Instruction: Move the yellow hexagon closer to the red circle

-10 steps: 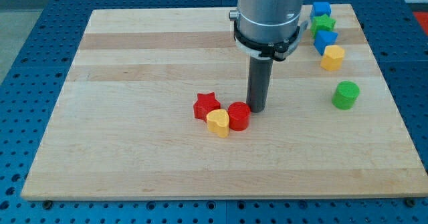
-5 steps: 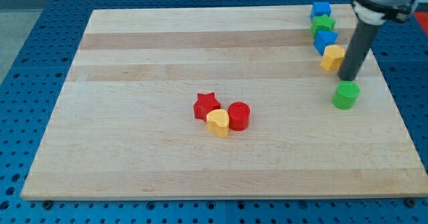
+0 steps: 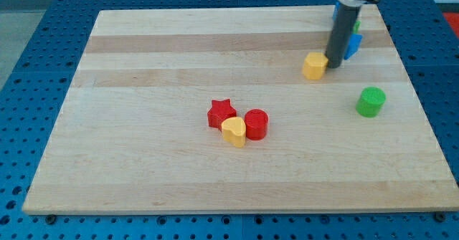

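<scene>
The yellow hexagon (image 3: 313, 66) lies on the wooden board at the upper right. My tip (image 3: 334, 67) rests against its right side. The red circle (image 3: 256, 124) lies near the board's middle, well down and to the left of the hexagon. A yellow heart (image 3: 234, 132) touches the red circle's left side, and a red star (image 3: 221, 114) sits just behind the heart.
A green cylinder (image 3: 371, 101) stands at the right, below my tip. A blue block (image 3: 351, 45) and a green block (image 3: 356, 27) sit behind the rod near the top right corner, partly hidden. The board's edge (image 3: 237, 210) runs along the view's bottom.
My tip moved from beside the red circle to the right side of the board, then pushed the yellow hexagon left, away from the blue and green blocks.
</scene>
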{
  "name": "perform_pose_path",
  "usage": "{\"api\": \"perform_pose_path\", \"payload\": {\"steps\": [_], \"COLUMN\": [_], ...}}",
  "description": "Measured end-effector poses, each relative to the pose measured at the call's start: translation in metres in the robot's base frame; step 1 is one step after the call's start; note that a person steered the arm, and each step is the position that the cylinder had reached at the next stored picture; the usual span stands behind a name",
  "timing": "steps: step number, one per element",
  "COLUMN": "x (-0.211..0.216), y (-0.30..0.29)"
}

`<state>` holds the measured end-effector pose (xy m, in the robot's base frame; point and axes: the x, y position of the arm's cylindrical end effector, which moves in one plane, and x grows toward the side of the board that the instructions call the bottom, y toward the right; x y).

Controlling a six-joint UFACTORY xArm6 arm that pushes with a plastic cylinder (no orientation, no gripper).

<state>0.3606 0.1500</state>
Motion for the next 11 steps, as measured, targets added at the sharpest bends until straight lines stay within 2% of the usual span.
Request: {"api": "perform_pose_path", "payload": {"steps": [1, 3, 5, 6, 11], "x": [0.003, 0.035, 0.011, 0.014, 0.05], "y": [-0.036, -0.086, -0.117, -0.132, -0.1]}}
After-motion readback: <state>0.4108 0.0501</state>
